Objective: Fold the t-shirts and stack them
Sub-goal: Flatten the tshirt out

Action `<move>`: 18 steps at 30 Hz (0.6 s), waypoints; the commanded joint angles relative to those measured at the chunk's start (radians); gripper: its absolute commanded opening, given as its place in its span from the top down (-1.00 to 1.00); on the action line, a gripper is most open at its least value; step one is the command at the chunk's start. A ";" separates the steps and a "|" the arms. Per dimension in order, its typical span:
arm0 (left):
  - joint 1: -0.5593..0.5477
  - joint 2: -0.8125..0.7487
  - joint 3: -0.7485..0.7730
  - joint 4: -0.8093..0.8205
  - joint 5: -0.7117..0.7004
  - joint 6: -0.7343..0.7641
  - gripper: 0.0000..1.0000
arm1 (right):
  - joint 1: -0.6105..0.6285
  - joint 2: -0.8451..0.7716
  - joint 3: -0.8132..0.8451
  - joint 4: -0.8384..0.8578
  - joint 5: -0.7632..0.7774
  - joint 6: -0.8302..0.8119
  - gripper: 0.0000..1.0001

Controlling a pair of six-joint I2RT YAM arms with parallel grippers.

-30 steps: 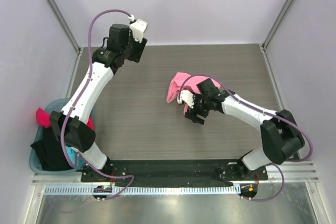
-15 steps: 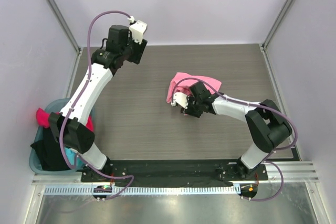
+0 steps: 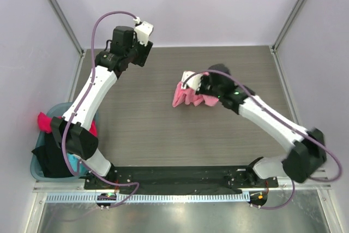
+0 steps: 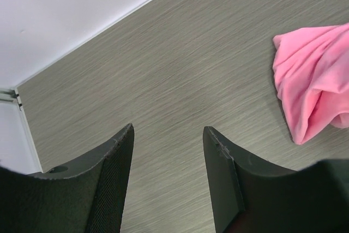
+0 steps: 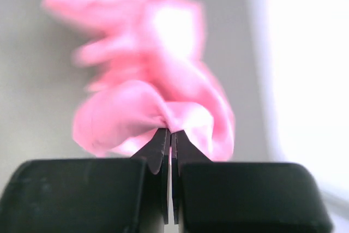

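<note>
Since a second ago the right arm has swung out of its folded pose and reached toward the upper middle of the overhead view, and its right gripper (image 5: 170, 135) has gone from wide apart to pinched. Its flat black jaws are pressed together on a soft fold of the light pink t-shirt (image 3: 186, 98), the cloth puffing out in a rounded loop on both sides of the tips.

From above, the shirt is a rumpled, crumpled bundle just right of the frame's centre, on the grey wood-grain table (image 3: 142, 118). Its long axis runs roughly left to right, with the lower left end tapering to a blunt corner.

The left gripper (image 4: 168, 130) hangs over bare tabletop at the upper left, its textured black fingers spread with nothing between them.

At the left edge a teal basket (image 3: 34, 165) holds magenta cloth (image 3: 46, 121) and black cloth (image 3: 52, 154).
</note>
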 commanded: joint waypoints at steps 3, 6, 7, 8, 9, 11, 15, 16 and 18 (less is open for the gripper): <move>-0.001 -0.029 0.018 0.021 -0.021 0.062 -0.10 | 0.005 -0.301 0.158 0.081 -0.066 -0.301 0.97; 0.001 -0.046 0.003 0.050 0.012 0.093 -0.10 | -0.024 -0.311 0.187 0.151 0.015 -0.410 0.97; -0.001 -0.049 -0.005 0.061 0.031 0.099 -0.10 | -0.046 -0.276 0.211 0.150 0.021 -0.394 0.97; -0.001 -0.048 -0.005 0.066 0.075 0.102 -0.10 | -0.073 -0.259 0.240 0.151 0.010 -0.383 0.97; -0.002 -0.043 0.001 0.063 0.091 0.099 -0.10 | -0.145 -0.242 0.244 0.151 -0.002 -0.375 0.98; -0.013 -0.036 0.007 0.046 0.149 0.098 -0.09 | -0.221 -0.191 0.213 0.163 -0.017 -0.324 0.98; -0.063 -0.036 -0.017 -0.048 0.309 0.168 0.02 | -0.375 -0.036 0.147 0.134 0.021 -0.262 0.98; -0.079 -0.033 -0.020 -0.087 0.350 0.195 0.05 | -0.388 -0.009 0.136 0.122 0.026 -0.262 0.97; -0.143 -0.014 -0.037 -0.227 0.396 0.281 0.04 | -0.402 0.048 0.101 0.119 0.053 -0.263 0.97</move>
